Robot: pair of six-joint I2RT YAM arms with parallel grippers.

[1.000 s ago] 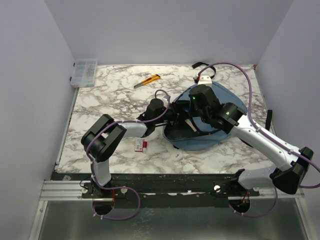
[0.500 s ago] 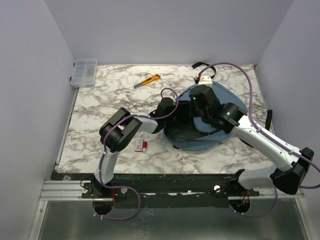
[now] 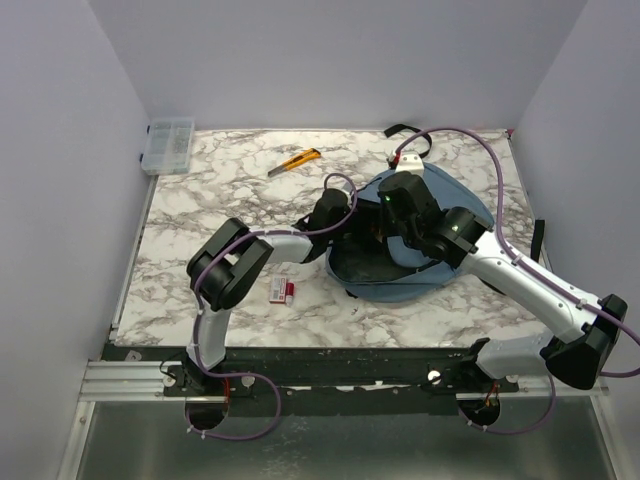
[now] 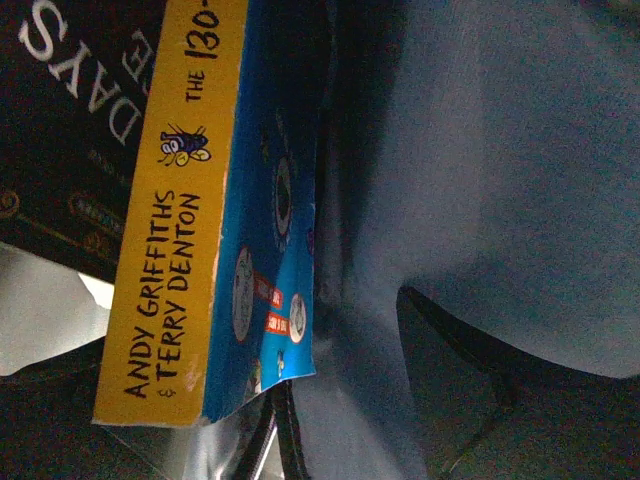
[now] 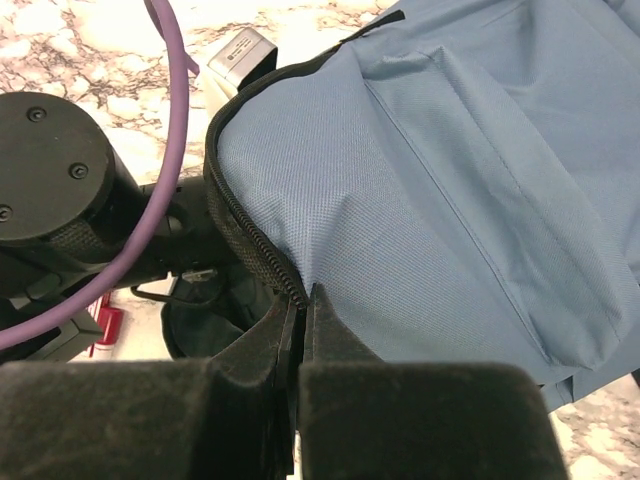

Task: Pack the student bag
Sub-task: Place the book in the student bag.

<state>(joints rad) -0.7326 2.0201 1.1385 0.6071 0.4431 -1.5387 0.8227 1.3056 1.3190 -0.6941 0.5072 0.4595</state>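
Observation:
The dusty-blue student bag (image 3: pixel 440 215) lies at centre right with its dark mouth (image 3: pixel 365 268) facing left. My left gripper (image 3: pixel 353 232) reaches into that mouth, its tips hidden from above. Inside the bag, a book with a yellow spine and blue cover (image 4: pixel 190 250) stands beside a dark book (image 4: pixel 70 110). It lies loose: one dark finger (image 4: pixel 450 400) stands far off to its right, so the jaws are apart. My right gripper (image 5: pixel 303 296) is shut on the bag's zipper edge (image 5: pixel 250 250) and holds the flap up.
On the marble top are a clear plastic box (image 3: pixel 169 145) at the back left, a yellow utility knife (image 3: pixel 296 160) and a small red-and-white item (image 3: pixel 282 290) near the left arm. Black straps (image 3: pixel 402 131) trail behind the bag. Walls close both sides.
My left arm has pushed further into the bag's mouth. The pale book seen in the opening a second ago is out of sight from above. The right arm has held still.

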